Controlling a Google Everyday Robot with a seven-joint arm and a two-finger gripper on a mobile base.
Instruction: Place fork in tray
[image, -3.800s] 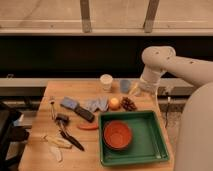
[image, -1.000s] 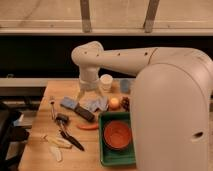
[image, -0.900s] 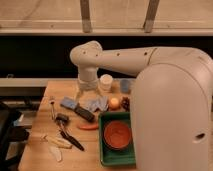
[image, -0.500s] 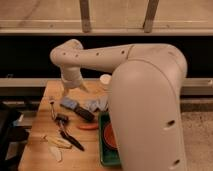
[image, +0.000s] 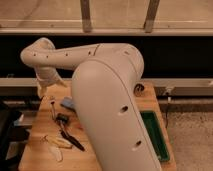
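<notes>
The fork (image: 53, 108) is a thin silvery piece lying on the left part of the wooden table (image: 35, 125), its handle running towards me. My gripper (image: 43, 90) hangs at the end of the pale arm, just above and to the left of the fork's far end. It is open and nothing shows in it. The dark-green tray (image: 156, 134) shows only as a strip at the right, since my arm's large body hides most of it.
A black-handled utensil (image: 70, 135) lies diagonally just in front of the fork. A pale banana peel (image: 54, 143) sits near the table's front left. A blue-grey object (image: 67, 103) lies right of the fork. My arm (image: 107, 105) fills the middle of the view.
The arm has swung left across the table, from the far right to the far left corner. The gripper now hangs by the fork, and the arm hides the bowl and most of the tray.
</notes>
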